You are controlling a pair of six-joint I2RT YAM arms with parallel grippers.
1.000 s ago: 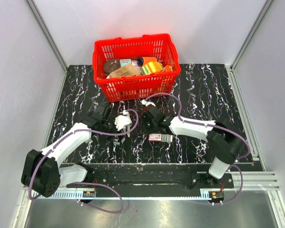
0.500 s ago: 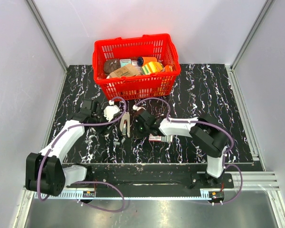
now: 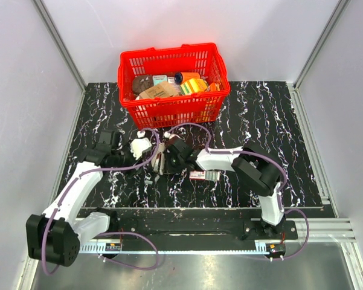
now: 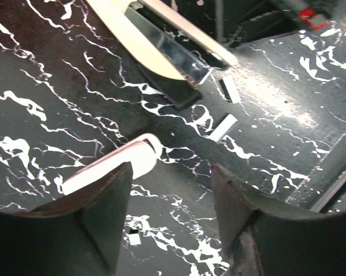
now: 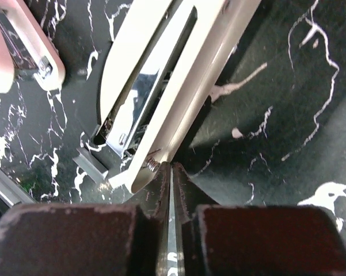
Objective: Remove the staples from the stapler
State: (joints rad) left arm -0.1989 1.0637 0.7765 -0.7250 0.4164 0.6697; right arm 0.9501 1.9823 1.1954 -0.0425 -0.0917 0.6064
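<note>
The stapler (image 3: 159,158) is cream with a metal magazine and lies swung open on the black marbled table, between my two grippers. It also shows in the left wrist view (image 4: 161,40) and in the right wrist view (image 5: 178,69). My right gripper (image 3: 167,162) is shut, and in its wrist view (image 5: 171,167) its tips touch the stapler's lower end by a small spring. My left gripper (image 3: 148,152) is open and empty in its wrist view (image 4: 173,230), just short of a white rounded stapler part (image 4: 112,164). Two loose staple strips (image 4: 223,127) lie on the table, and one shows in the right wrist view (image 5: 92,164).
A red basket (image 3: 175,109) full of small goods stands just behind the grippers. A small flat box with red ends and a grey middle (image 3: 204,175) lies under the right arm and also shows in the left wrist view (image 4: 311,14). A tiny staple scrap (image 4: 135,238) lies between the left fingers.
My left gripper has let go of the stapler and drawn back to the left. My right gripper has moved left up to the stapler, which now lies lower on the table.
</note>
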